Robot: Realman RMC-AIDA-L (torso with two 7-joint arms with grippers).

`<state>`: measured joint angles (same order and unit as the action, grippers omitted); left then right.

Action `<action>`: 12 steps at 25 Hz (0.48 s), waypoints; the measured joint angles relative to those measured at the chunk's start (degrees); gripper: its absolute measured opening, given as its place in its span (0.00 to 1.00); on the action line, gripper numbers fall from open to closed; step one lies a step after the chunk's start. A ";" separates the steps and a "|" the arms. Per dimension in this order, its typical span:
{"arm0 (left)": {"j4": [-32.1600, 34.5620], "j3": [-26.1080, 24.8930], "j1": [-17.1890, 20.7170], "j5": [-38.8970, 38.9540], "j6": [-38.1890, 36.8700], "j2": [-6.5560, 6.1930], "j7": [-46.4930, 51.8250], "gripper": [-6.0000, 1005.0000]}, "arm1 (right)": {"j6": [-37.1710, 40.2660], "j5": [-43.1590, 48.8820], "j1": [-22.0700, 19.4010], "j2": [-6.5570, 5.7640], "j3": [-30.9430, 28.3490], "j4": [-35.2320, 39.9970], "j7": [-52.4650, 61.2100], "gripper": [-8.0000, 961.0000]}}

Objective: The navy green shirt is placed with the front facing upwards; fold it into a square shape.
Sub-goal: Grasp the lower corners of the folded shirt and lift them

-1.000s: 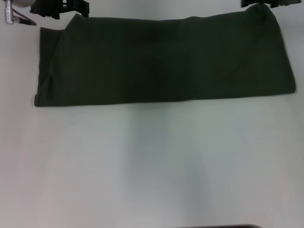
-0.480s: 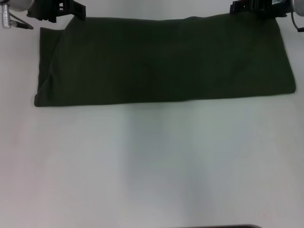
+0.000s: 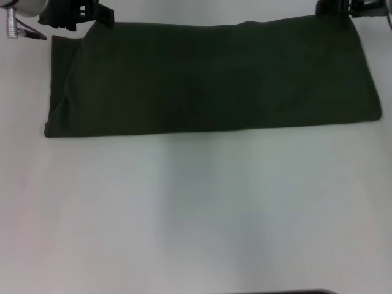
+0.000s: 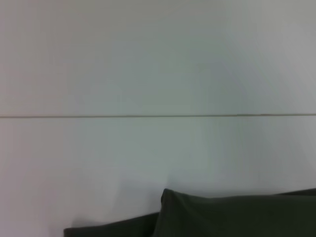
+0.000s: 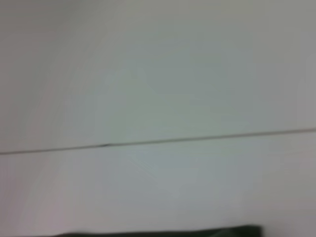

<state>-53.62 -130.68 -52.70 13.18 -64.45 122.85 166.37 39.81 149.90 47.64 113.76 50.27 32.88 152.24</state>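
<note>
The navy green shirt [image 3: 208, 79] lies folded into a long dark band across the far half of the white table, plain side up; no lettering or label shows. Its far left corner also shows in the left wrist view [image 4: 232, 215], and a thin strip of it shows in the right wrist view [image 5: 163, 232]. My left gripper [image 3: 76, 13] is at the shirt's far left corner, just beyond its edge. My right gripper [image 3: 340, 6] is at the far right corner, mostly cut off by the picture's top edge.
The white table [image 3: 196, 214] stretches bare from the shirt toward me. A thin seam line crosses the table beyond the shirt in the left wrist view [image 4: 148, 116] and in the right wrist view [image 5: 158, 140].
The shirt's far right corner has not visibly changed. My right gripper has moved right and away, toward the top edge. My left gripper has barely shifted.
</note>
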 joint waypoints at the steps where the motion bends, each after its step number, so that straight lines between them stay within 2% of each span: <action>1: 0.00 0.00 -0.03 0.00 0.02 0.02 0.00 0.78 | -0.71 1.10 0.07 0.00 -0.03 0.06 0.32 0.97; 3: 0.00 0.00 -0.04 0.00 0.15 0.03 0.00 0.78 | -0.91 3.12 0.30 0.05 -0.20 0.66 1.18 0.97; 5: -0.03 0.00 -0.09 0.00 0.17 -0.01 0.00 0.78 | 2.32 3.78 0.32 0.09 -0.45 2.85 1.72 0.97; 10: -1.13 -0.20 -0.18 0.16 -2.99 -1.02 -0.28 0.78 | 23.35 -0.06 -0.83 0.06 -1.18 15.01 1.61 0.97; 12: -1.79 -0.64 -0.17 1.00 -6.08 -1.88 -0.87 0.78 | 31.48 -3.29 -1.45 -0.04 -1.34 19.28 1.31 0.97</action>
<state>-55.41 -131.32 -52.87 14.19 -70.53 120.97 165.50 71.29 146.61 46.19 113.72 48.94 52.17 153.55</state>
